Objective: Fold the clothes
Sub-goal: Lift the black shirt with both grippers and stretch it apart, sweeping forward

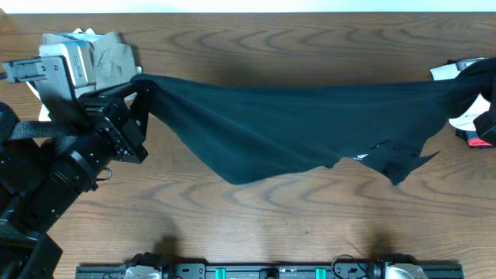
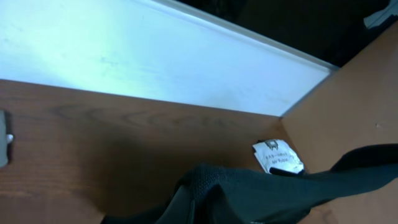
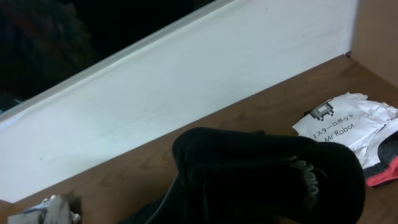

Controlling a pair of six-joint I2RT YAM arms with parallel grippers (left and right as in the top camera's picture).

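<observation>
A black shirt [image 1: 294, 124] hangs stretched across the middle of the frame above the wooden tabletop [image 1: 256, 209], its small white mark [image 1: 362, 157] near the ragged lower edge at right. At left, the left hand [image 1: 142, 91] is clamped on one end of the shirt. At the far right edge, the right hand holds the other end of the shirt, its fingers out of the frame. A khaki-grey garment [image 1: 112, 58] lies upper left and a white printed garment [image 3: 348, 121] at right.
</observation>
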